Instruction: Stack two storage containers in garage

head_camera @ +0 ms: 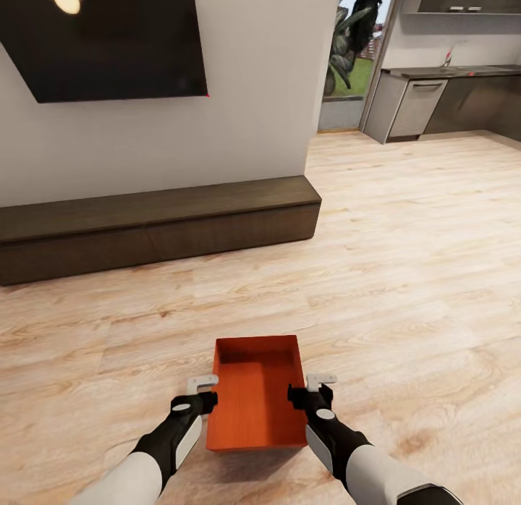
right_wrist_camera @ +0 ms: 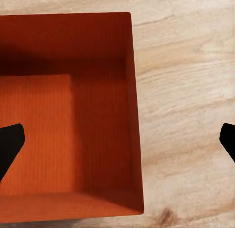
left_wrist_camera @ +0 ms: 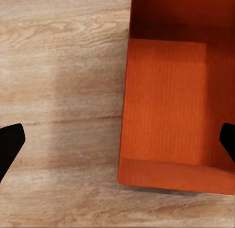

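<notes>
One orange-red open-topped storage container (head_camera: 255, 400) sits empty on the light wood plank floor of the living room, close in front of me. My left gripper (head_camera: 205, 395) hangs open over its left wall. In the left wrist view the left gripper (left_wrist_camera: 118, 142) has that wall of the container (left_wrist_camera: 166, 110) between its dark fingertips (left_wrist_camera: 10, 144). My right gripper (head_camera: 310, 391) is open over the right wall. The right wrist view shows the right gripper (right_wrist_camera: 118, 142) straddling that wall of the container (right_wrist_camera: 68, 115). Neither gripper is closed on a wall.
A long dark low cabinet (head_camera: 155, 226) runs along the white wall ahead, under a black wall screen (head_camera: 108, 38). To the right the wood floor (head_camera: 420, 259) opens toward grey kitchen units (head_camera: 427, 103) and a glass door with plants (head_camera: 351, 49).
</notes>
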Tool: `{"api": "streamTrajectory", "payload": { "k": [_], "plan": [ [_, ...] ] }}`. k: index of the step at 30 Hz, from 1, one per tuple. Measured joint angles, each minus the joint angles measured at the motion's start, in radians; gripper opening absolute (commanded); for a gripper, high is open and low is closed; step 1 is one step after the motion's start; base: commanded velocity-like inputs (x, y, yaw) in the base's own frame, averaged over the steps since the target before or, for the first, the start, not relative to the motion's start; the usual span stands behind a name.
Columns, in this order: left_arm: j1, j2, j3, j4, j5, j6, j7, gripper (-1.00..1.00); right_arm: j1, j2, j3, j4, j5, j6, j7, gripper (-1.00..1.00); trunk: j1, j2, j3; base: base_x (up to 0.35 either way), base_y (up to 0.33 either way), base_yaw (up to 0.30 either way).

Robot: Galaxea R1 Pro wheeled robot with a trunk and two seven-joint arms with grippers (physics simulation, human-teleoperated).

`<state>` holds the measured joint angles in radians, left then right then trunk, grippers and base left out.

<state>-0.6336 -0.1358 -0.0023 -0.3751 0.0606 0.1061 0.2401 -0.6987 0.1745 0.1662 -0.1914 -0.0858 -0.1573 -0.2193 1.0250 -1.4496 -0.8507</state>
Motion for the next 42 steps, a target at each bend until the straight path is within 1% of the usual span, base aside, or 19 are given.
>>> {"api": "streamTrajectory", "payload": {
  "k": [3,5,10,18,24,32,42],
  "plan": [
    [0.000,0.000,0.001,0.000,0.001,-0.009,0.000,1.00,0.000,-0.001,-0.001,0.002,-0.005,-0.024,-0.001,1.00,0.000,0.000,0.000,0.000,0.000,0.000],
    [0.000,0.000,0.001,-0.001,0.001,-0.011,0.000,1.00,0.000,-0.006,-0.003,0.013,-0.009,-0.043,-0.002,1.00,0.000,0.000,0.000,0.000,0.000,0.000],
    [0.000,0.000,0.000,-0.001,0.002,-0.014,0.000,1.00,0.000,-0.012,-0.006,0.055,-0.011,-0.069,-0.002,1.00,0.000,0.000,0.000,0.000,0.000,0.000],
    [0.000,0.000,-0.001,-0.001,0.000,-0.015,0.000,1.00,0.000,-0.013,-0.005,0.066,-0.005,-0.072,-0.002,1.00,0.000,0.000,0.000,0.000,0.000,0.000],
    [0.000,0.000,-0.001,0.001,0.006,-0.014,0.000,1.00,0.000,-0.015,-0.002,0.069,-0.001,-0.069,-0.001,1.00,0.000,0.000,0.000,0.000,0.000,0.000],
    [0.000,0.001,-0.002,0.002,0.001,-0.015,0.000,1.00,0.000,-0.015,-0.001,0.070,0.000,-0.071,-0.001,1.00,0.000,0.000,0.000,0.000,0.000,0.000],
    [0.000,0.001,-0.002,0.003,0.012,-0.014,0.000,1.00,0.000,-0.015,-0.001,0.071,-0.001,-0.070,-0.001,1.00,0.000,0.000,0.000,0.000,0.000,0.000]
  ]
}}
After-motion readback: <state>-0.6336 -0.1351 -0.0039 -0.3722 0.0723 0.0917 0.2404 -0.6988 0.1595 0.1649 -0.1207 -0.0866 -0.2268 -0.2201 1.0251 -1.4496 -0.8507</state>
